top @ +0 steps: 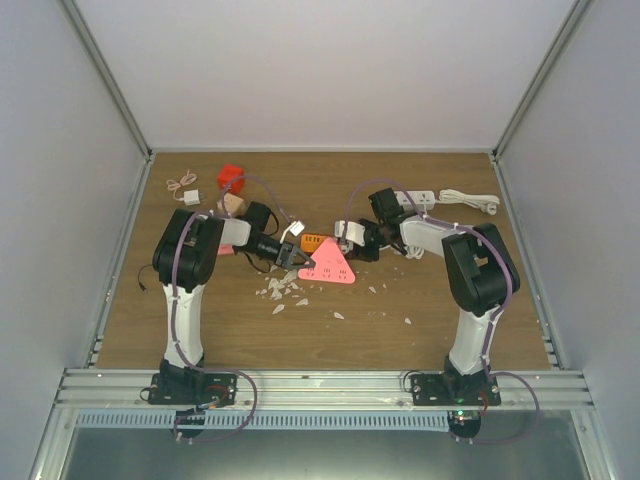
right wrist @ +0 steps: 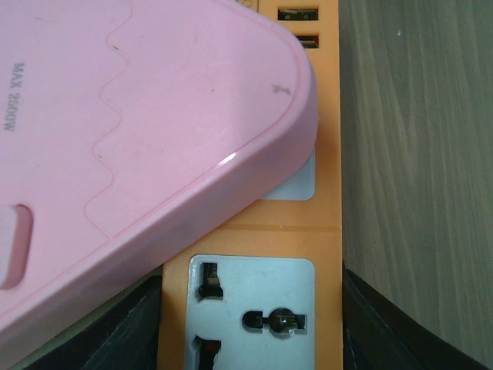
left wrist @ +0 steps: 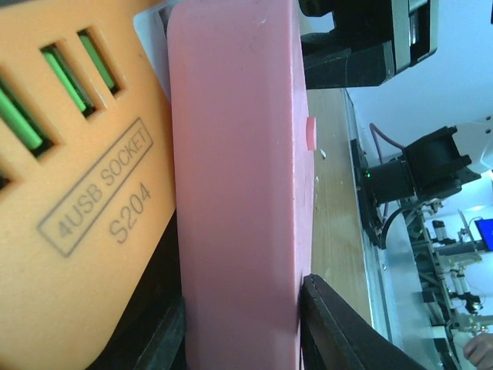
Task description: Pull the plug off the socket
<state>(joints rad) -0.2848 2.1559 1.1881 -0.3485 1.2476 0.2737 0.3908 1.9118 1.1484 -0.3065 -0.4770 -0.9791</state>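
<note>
Wooden tabletop [top: 420,190], centre: right gripper [right wrist: 250,327] clamped across the orange 4USB socket strip [right wrist: 254,233] to anchor it, left gripper [left wrist: 245,331] closed on the pink triangular plug adapter [left wrist: 231,154], apparently seated at the strip's 5 o'clock, ready for pulling apart.

Two printed labels can be read.
The orange socket [left wrist: 77,200] carries a boxed "4USB SOCKET" with "S204" beneath it; the pink plug [right wrist: 115,139] bears "MAX 2500W" on its face.

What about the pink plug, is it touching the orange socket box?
Touching. The left wrist view shows the pink plug pressed against the orange socket box, with a dark gap widening between them toward the bottom.
</note>
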